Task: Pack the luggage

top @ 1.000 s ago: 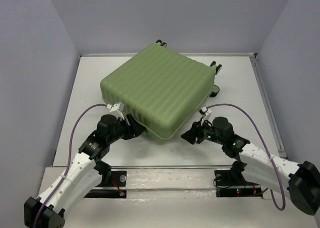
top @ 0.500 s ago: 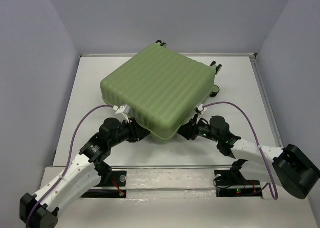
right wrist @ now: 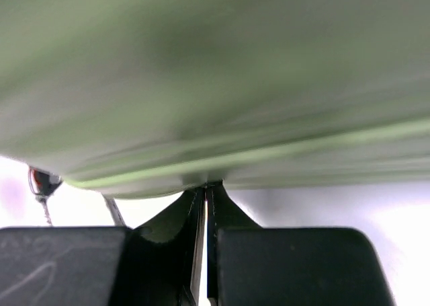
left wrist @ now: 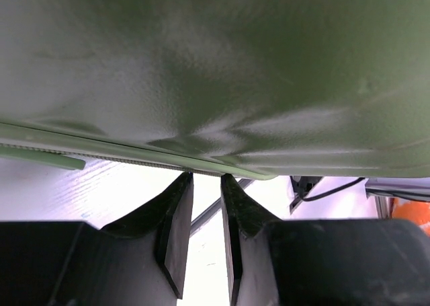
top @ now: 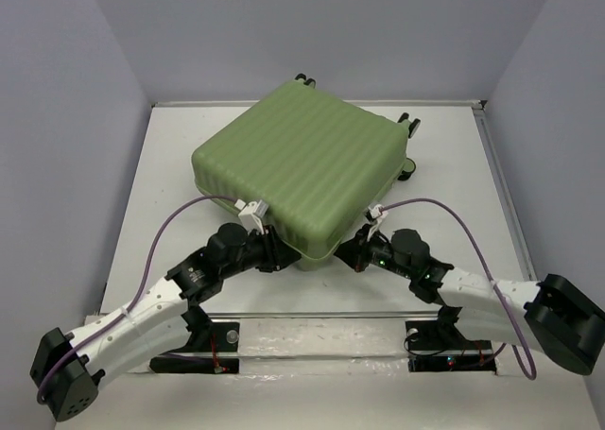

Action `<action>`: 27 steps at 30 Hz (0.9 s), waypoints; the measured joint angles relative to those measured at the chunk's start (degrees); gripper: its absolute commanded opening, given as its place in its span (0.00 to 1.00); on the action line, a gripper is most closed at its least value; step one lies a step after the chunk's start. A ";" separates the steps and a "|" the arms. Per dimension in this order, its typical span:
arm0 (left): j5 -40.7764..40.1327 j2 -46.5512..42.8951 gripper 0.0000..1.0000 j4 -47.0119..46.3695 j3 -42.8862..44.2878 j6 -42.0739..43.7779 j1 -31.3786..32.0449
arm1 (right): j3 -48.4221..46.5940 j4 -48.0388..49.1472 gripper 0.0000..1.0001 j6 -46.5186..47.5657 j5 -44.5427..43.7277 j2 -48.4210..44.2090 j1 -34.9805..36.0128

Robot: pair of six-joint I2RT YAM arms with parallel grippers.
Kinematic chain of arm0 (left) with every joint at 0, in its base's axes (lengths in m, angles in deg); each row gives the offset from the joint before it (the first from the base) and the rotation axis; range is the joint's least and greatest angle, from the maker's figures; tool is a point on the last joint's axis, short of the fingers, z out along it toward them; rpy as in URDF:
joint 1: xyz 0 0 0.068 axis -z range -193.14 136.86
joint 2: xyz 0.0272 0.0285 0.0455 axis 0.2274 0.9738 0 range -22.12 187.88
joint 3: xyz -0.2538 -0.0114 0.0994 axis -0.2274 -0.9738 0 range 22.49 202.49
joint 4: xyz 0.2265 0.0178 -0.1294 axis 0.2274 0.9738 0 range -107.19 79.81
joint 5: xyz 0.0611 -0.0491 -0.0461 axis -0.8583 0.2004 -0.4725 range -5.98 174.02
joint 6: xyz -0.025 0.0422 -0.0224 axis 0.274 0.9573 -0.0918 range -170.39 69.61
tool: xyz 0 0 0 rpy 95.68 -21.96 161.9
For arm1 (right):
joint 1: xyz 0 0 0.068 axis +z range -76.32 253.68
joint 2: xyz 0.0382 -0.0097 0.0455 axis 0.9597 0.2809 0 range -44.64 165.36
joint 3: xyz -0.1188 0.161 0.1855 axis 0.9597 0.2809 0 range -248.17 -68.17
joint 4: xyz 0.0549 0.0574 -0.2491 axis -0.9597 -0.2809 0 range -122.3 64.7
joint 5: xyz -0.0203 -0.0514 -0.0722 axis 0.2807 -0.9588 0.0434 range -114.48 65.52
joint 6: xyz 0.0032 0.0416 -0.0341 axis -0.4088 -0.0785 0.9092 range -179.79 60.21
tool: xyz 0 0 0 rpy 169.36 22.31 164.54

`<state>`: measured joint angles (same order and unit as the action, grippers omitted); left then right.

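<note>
Left: bare table strip, side wall close. Left gripper low at near-left edge of luggage, jaws with narrow gap, nothing between, tips at seam rim. Luggage mid-table, flat, ribbed shell up, closed, contents not visible. Turned diagonal, near corner toward arm bases, wheels at far right. Right gripper at near-right edge, jaws pressed together, empty. Bare table beyond.

I see left arm stretched low from near-left base, reaching far and right. Left gripper level, fingers narrow slit apart, tips against luggage rim; can't tell if pinching. Right arm low too, reaching far and left. Right gripper fingers pressed together, tips at rim. Wrists converge near centre.
</note>
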<state>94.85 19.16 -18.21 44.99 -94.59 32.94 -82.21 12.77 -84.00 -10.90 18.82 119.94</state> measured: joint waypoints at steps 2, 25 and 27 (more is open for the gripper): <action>-0.52 1.62 0.33 -0.26 0.85 -0.02 0.09 | 0.00 -3.78 0.07 -0.20 -4.11 -3.17 3.23; -3.87 11.87 0.32 0.70 8.98 1.66 0.66 | -25.99 -24.72 0.07 -12.76 -62.90 19.98 36.39; -4.22 11.85 0.36 2.10 9.75 2.08 0.68 | -25.86 -20.85 0.07 -13.03 -65.90 22.03 37.00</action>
<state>90.64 31.00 -16.11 54.74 -92.51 33.62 -108.07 -8.08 -97.02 -76.80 40.85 156.95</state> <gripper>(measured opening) 0.319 0.075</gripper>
